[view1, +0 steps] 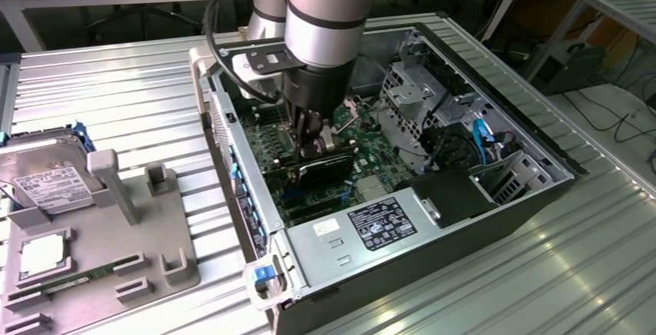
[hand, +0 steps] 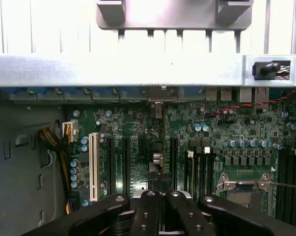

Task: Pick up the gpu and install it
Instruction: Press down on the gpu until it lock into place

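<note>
Exterior view: ribbed metal table [view1: 123,89]

Lit brightly and evenly from overhead in the exterior view, with no hard shadows on the ribbed silver metal surface [view1: 123,97]. Streaked with pale vertical highlights down the smooth silver cylinder of the robot arm [view1: 323,12]. Dimmer inside the open black computer case [view1: 533,197], darkest toward the exterior view's right. Shaded almost to gloom beneath the arm, around the small green expansion card with a black cooler block [view1: 326,167]. Blown out to near white in the wrist view across the surface [hand: 40,24] and the case's pale metal rim [hand: 113,71]. Moderately lit over the green motherboard [hand: 138,147], fading to murk at the grey side panel [hand: 20,162]. Reduced to a glossy black silhouette at the end effector [hand: 161,199], with small glints on its rivets.
</note>
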`<state>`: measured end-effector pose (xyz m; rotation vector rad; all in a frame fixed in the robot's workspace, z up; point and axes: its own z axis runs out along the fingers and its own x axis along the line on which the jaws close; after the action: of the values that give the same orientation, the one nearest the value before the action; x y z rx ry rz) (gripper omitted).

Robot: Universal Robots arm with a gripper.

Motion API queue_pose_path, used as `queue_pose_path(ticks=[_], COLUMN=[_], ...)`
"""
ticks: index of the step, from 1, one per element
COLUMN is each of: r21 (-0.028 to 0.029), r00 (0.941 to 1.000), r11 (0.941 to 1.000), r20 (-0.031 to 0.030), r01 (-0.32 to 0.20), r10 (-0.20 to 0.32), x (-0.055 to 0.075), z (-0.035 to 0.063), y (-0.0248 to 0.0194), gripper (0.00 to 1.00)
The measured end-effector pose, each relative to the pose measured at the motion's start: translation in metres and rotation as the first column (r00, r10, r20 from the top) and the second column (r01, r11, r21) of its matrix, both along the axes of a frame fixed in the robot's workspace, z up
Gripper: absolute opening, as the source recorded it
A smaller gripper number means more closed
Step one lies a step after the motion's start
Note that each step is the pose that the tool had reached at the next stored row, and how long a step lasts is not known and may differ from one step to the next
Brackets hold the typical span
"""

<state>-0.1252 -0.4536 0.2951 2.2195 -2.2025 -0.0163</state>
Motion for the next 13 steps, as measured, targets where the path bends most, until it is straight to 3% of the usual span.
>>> queue_pose_path(ticks=[1, 3, 4, 7, 8, 12, 13], r21=[-0.0001, -0.0025, -0.0066, -0.0263, -0.0287, -0.0307, -0.0306], r00=[1.0000, 0.9999, 0.9999, 0.9999, 0.9999, 0.9999, 0.9997], r11=[1.0000, 1.0000, 1.0000, 0.9997, 0.9996, 0.9995, 0.9995], r20=[-0.0077, -0.0118, -0.0118, -0.0119, -0.0119, -0.0141, -0.0245], r01=[0.000, 0.000, 0.000, 0.000, 0.000, 0.000, -0.001], r10=[0.000, 0.000, 0.000, 0.000, 0.000, 0.000, 0.000], x=[0.0000, -0.0001, -0.0001, -0.0007, -0.0011, -0.0030, -0.0030], z=[0.0010, 0.0024, 0.0033, 0.0065, 0.0073, 0.0080, 0.0080], y=[0.0000, 0.0001, 0.0004, 0.0022, 0.0024, 0.0049, 0.0050], gripper=[0.11, 0.11, 0.11, 0.11, 0.11, 0.11, 0.11])
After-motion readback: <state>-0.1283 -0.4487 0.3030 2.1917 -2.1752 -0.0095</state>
